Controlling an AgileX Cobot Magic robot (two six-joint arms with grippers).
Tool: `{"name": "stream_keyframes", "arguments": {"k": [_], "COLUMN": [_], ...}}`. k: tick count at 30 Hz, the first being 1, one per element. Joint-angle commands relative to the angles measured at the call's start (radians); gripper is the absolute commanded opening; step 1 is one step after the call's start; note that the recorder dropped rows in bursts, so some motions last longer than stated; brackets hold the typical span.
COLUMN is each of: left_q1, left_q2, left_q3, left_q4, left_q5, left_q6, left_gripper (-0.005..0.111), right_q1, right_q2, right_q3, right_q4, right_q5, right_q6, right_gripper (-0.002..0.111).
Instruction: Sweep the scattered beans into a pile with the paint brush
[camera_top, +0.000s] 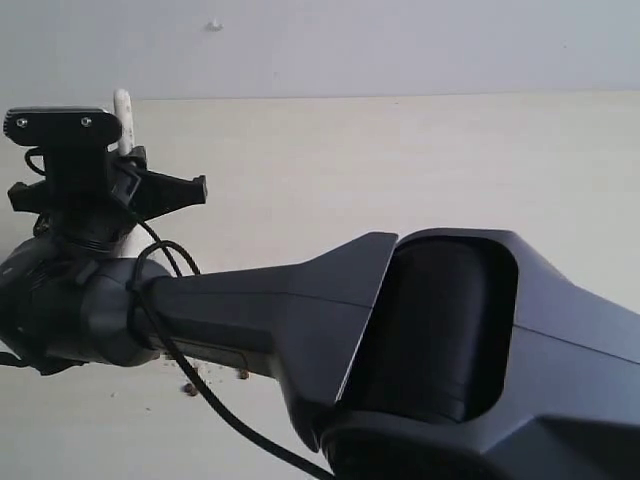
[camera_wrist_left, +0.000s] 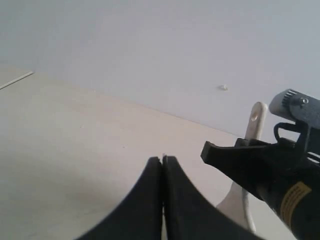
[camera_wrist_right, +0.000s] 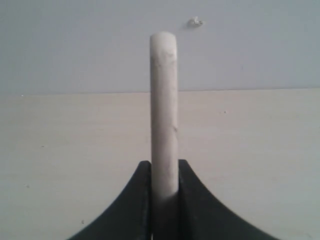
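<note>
Exterior view: the dark right arm (camera_top: 420, 330) fills the foreground and reaches across to the left side of the pale table (camera_top: 400, 160). The right gripper (camera_top: 130, 185) sits at the arm's far end with its wrist camera (camera_top: 60, 122) on top. The white handle tip of the paint brush (camera_top: 122, 108) pokes up just behind that camera; the bristles are hidden by the arm. A few dark beans (camera_top: 190, 388) show on the table just below the arm, near a black cable (camera_top: 215, 400). The arm hides whatever else lies there, so no pile can be made out. Left wrist view: the left gripper (camera_wrist_left: 162, 159) has its jaws pressed together with nothing between them, above bare table (camera_wrist_left: 75, 140). Near it is the right gripper (camera_wrist_left: 245, 152), clamped on the paint brush (camera_wrist_left: 255, 120); the holed end of the handle sticks out past the fingers. Right wrist view: the right gripper (camera_wrist_right: 165, 167) has both jaws tight against the paint brush (camera_wrist_right: 164, 100) handle, which stands straight out between them, with table (camera_wrist_right: 75, 130) and grey wall (camera_wrist_right: 75, 45) behind.
</note>
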Motion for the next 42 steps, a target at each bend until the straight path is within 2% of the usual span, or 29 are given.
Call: {"name": "stream_keyframes", "arguments": {"k": [1, 4, 10, 14, 19, 23, 26, 31, 37, 42], "left_q1": [-0.003, -0.003, -0.003, -0.003, -0.003, -0.003, -0.003, -0.003, -0.003, -0.003], "left_q2": [-0.007, -0.007, -0.007, -0.007, -0.007, -0.007, -0.007, -0.007, -0.007, -0.007], "left_q3": [-0.001, -0.001, -0.001, -0.001, -0.001, -0.001, -0.001, -0.001, -0.001, -0.001], "left_q4": [0.007, 0.007, 0.007, 0.007, 0.007, 0.007, 0.007, 0.007, 0.007, 0.007], "left_q5": [-0.002, -0.002, -0.002, -0.002, -0.002, -0.002, -0.002, -0.002, -0.002, -0.002], "left_q6": [0.001, 0.001, 0.001, 0.001, 0.001, 0.001, 0.001, 0.001, 0.001, 0.001], "left_gripper": [0.000, 0.000, 0.000, 0.000, 0.000, 0.000, 0.000, 0.000, 0.000, 0.000], "right_q1": [0.003, 0.003, 0.008, 0.036, 0.066, 0.073, 0.086, 0.113, 0.129, 0.124], "right_q2": [-0.004, -0.004, -0.008, -0.037, -0.047, -0.047, -0.047, -0.047, -0.047, -0.047], "right_q3": [-0.008, -0.008, -0.008, -0.008, -0.008, -0.008, -0.008, -0.008, -0.008, -0.008], "right_q4": [0.039, 0.062, 0.073, 0.029, -0.115, -0.049, 0.034, 0.045, 0.063, 0.083], "right_q5": [0.145, 0.145, 0.145, 0.145, 0.145, 0.145, 0.099, 0.065, -0.033, 0.040], "right_q6": [-0.087, -0.167, -0.173, -0.104, 0.001, 0.036, -0.034, -0.190, -0.208, -0.253], "right_gripper": [0.000, 0.000, 0.000, 0.000, 0.000, 0.000, 0.000, 0.000, 0.000, 0.000]}}
